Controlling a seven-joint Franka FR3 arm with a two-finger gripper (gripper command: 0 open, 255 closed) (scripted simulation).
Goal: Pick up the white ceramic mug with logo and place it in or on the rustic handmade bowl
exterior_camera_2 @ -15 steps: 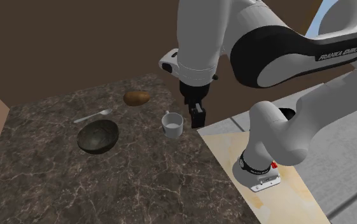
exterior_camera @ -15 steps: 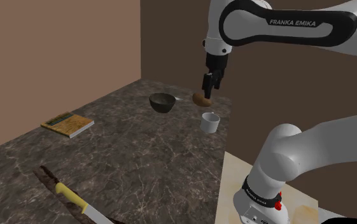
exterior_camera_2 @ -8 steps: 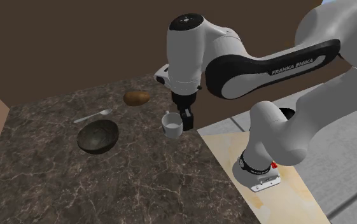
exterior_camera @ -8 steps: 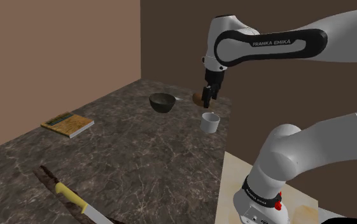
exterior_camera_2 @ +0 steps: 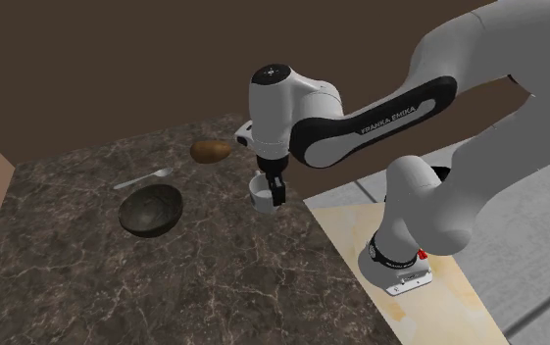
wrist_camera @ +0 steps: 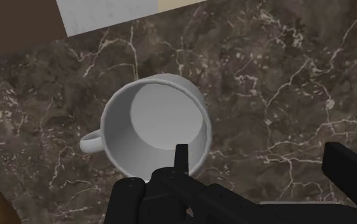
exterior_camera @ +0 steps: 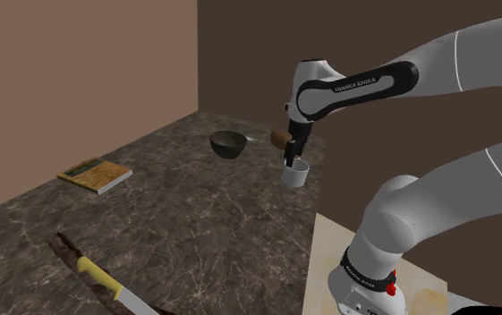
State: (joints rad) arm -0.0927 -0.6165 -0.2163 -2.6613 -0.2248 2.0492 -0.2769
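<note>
Shoulder view: the white mug [exterior_camera: 295,174] stands upright on the dark marbled counter [exterior_camera: 177,215], at about four o'clock from the dark bowl [exterior_camera: 228,142]. A brown potato [exterior_camera: 280,137] lies at three o'clock from that bowl. The black gripper [exterior_camera: 291,157] hangs pointing down right at the mug's rim.

Second exterior view: the mug [exterior_camera_2: 259,194] is at three o'clock from the bowl [exterior_camera_2: 150,210], well apart from it. The potato [exterior_camera_2: 210,150] lies at ten o'clock from the mug, and a spoon [exterior_camera_2: 143,178] at twelve o'clock from the bowl. The gripper [exterior_camera_2: 276,191] meets the rim on the side away from the bowl.

Wrist view: the claw [wrist_camera: 263,162] is released, its fingers [wrist_camera: 181,159] standing wide apart. One overlaps the rim of the mug [wrist_camera: 164,114] and the other sits well outside, so the wall lies between them unclasped. The handle [wrist_camera: 91,141] juts from the far side.

The mug is probably light, stiff and smooth, so it may slip or chip if knocked. The wall just below the rim looks the best hold, one finger inside and one out, squeezed firmly.
</note>
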